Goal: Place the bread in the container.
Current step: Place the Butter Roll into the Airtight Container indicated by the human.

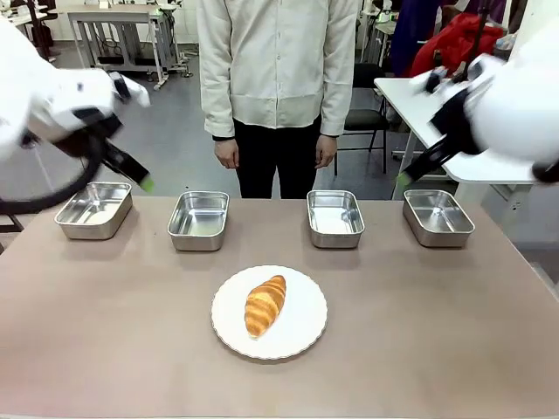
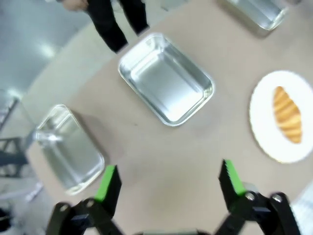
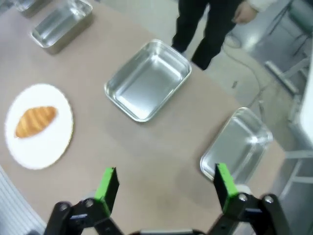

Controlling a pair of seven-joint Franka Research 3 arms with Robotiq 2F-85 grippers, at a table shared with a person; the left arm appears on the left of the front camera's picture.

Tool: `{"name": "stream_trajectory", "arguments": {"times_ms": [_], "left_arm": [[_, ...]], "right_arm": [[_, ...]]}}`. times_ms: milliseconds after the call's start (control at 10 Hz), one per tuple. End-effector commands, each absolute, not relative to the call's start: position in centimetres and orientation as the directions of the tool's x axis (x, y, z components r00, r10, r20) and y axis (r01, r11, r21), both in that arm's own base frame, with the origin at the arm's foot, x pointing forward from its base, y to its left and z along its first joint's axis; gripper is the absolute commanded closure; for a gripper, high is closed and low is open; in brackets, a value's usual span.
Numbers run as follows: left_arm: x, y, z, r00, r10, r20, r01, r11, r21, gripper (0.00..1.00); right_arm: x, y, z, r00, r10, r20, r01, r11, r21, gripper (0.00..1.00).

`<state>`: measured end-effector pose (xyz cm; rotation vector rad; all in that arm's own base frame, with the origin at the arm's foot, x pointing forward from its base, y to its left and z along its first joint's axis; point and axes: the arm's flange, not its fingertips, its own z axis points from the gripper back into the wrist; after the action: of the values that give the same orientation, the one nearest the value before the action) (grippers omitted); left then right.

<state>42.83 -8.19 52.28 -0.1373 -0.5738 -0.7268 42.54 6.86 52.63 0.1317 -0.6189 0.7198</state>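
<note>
Front view: the left claw (image 1: 147, 183) hangs above the table's (image 1: 105, 332) far left corner, its green tip just off the far inner corner of the far-left pan (image 1: 94, 209). The right claw (image 1: 402, 179) hangs opposite, just beside the far-right pan (image 1: 438, 216) on its inner side. Between the two claws, along the far side, sit the inner-left pan (image 1: 198, 220) and the inner-right pan (image 1: 335, 218). All four stainless-steel pans look alike, and I cannot tell which one is the container. The croissant (image 1: 265, 305) lies on a round white plate (image 1: 306, 336), nearer the camera than both claws and midway between them, touched by neither. A person (image 1: 278, 70) stands beyond the pans, arms hanging down.

In the left wrist view the left claw (image 2: 169, 181) is spread wide with nothing between its green pads (image 2: 108, 183). The inner-left pan (image 2: 166, 81) lies straight ahead of the fingertips, the far-left pan (image 2: 68, 149) sits just outside one finger, and the croissant (image 2: 287, 114) on its plate (image 2: 264, 132) lies outside the other finger.

In the right wrist view the right claw (image 3: 165, 183) is also spread wide and holds nothing. The inner-right pan (image 3: 146, 81) lies ahead of it, the far-right pan (image 3: 237, 147) is close by one finger, and the croissant (image 3: 35, 121) on the plate (image 3: 44, 152) lies well off to the other side.
</note>
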Motion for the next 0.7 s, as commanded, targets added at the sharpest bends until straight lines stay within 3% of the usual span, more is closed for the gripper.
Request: {"name": "stream_trajectory", "arguments": {"times_ms": [0, 200, 400, 500, 600], "left_arm": [[46.0, -2.4, 54.8, 0.547, -0.665, 0.509, 0.751, 0.658, 0.052, 0.0], [47.3, 3.2, 55.7, 0.458, -0.717, 0.526, 0.84, 0.543, 0.009, 0.0], [45.9, 3.8, 54.8, 0.391, -0.745, 0.54, 0.878, 0.478, 0.024, 0.0], [45.8, 4.1, 56.1, 0.452, -0.706, 0.545, 0.828, 0.559, 0.037, 0.0], [45.8, 4.1, 56.1, 0.452, -0.706, 0.545, 0.828, 0.559, 0.037, 0.0]], "right_arm": [[44.6, 0.9, 54.2, 0.544, 0.633, 0.55, -0.749, 0.662, -0.021, 0.0], [45.2, -3.4, 54.6, 0.499, 0.621, 0.604, -0.8, 0.598, 0.047, 0.0], [43.5, -2.6, 55.2, 0.517, 0.618, 0.592, -0.769, 0.639, 0.005, 0.0], [43.5, -2.6, 55.2, 0.517, 0.618, 0.592, -0.769, 0.639, 0.005, 0.0], [43.5, -2.6, 55.2, 0.517, 0.618, 0.592, -0.769, 0.639, 0.005, 0.0]]}}
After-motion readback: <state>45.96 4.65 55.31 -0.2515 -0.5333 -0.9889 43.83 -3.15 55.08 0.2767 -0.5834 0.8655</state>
